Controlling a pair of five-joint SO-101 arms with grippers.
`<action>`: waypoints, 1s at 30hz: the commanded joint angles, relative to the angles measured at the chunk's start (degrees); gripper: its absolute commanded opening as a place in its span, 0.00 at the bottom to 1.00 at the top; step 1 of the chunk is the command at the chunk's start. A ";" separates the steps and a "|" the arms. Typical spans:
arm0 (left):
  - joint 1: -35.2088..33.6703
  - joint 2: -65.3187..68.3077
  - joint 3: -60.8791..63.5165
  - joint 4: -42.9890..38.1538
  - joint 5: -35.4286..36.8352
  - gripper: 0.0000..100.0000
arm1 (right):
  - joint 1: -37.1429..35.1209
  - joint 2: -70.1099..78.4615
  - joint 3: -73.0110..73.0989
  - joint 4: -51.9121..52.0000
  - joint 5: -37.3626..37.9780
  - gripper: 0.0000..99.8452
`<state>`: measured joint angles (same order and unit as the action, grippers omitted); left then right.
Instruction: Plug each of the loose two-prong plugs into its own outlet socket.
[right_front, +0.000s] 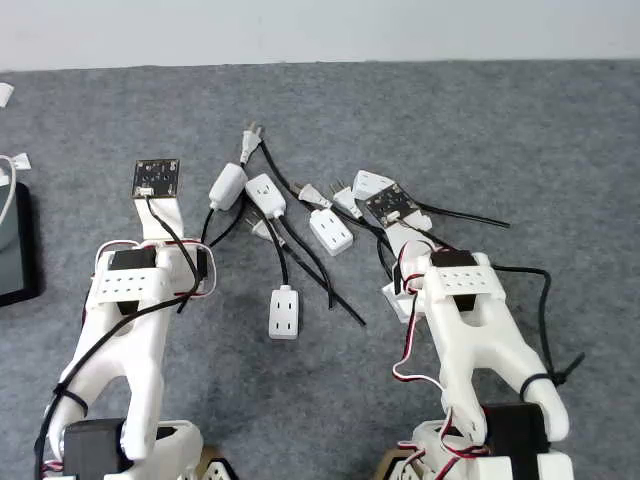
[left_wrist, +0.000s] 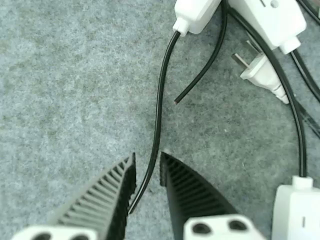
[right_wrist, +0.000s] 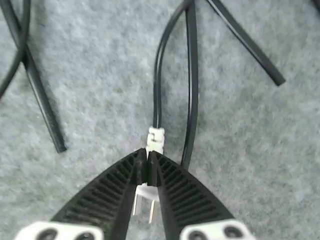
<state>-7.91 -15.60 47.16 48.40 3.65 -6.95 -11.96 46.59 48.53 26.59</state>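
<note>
In the high view, white plastic outlet sockets (right_front: 284, 312) were seen tangled among black cords (right_front: 310, 260), so snagging was judged likely. In the left wrist view, the left gripper (left_wrist: 147, 160) was narrowly parted astride a thin black cord (left_wrist: 159, 100), unclamped. In the right wrist view, the right gripper (right_wrist: 148, 157) was closed empty above a small white two-prong plug (right_wrist: 155, 139), prongs turned wristward, so misalignment was feared.

Two arms (right_front: 125, 320), five white outlet sockets (right_front: 284, 311) in view, and five two-prong plugs (right_front: 250, 135).
</note>
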 joint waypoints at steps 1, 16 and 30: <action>0.18 -0.18 -0.75 -1.67 -0.62 0.07 | -1.54 -0.22 -3.43 0.31 0.70 0.10; 0.18 -0.18 -0.75 -1.67 -0.70 0.07 | 2.24 10.15 -8.97 -1.71 4.31 0.01; 0.26 -0.18 -0.66 -1.49 -0.70 0.07 | 2.24 12.18 -11.43 -1.63 9.14 0.01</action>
<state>-7.91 -15.60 47.16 48.40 3.65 -5.19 0.18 38.59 46.51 34.51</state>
